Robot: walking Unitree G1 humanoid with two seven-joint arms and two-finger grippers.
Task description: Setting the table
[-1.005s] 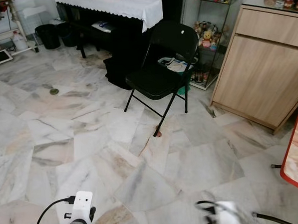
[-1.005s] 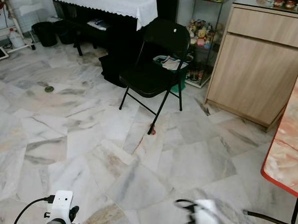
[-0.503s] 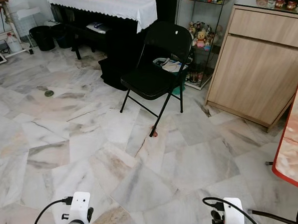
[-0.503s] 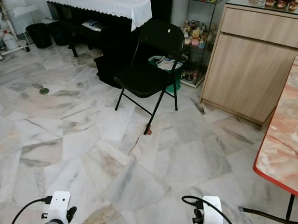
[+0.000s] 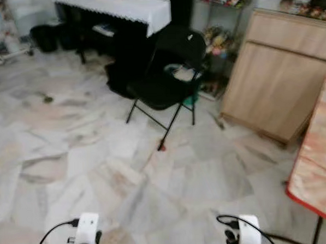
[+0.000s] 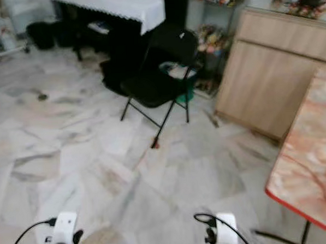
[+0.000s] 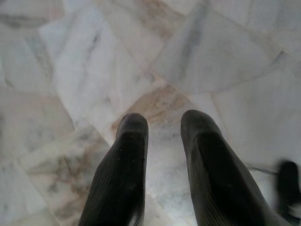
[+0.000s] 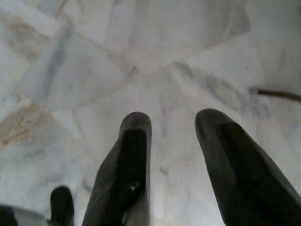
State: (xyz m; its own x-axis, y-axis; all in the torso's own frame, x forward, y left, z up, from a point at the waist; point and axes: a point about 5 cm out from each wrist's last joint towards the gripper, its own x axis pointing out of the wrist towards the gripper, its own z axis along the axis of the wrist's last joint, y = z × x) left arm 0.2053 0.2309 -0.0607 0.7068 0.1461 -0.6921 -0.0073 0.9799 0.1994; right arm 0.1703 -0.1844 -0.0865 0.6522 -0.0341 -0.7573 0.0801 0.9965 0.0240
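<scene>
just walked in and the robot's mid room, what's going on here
Nothing is being handled yet. The robot stands on the marble floor with both arms hanging low; the left gripper and the right gripper are open and empty, pointing at the floor. A black folding chair stands ahead of it, with a wooden cabinet to the right. The red-edged table is at the robot's right, and the head views are blurred, so it seems to be on the move.
</scene>
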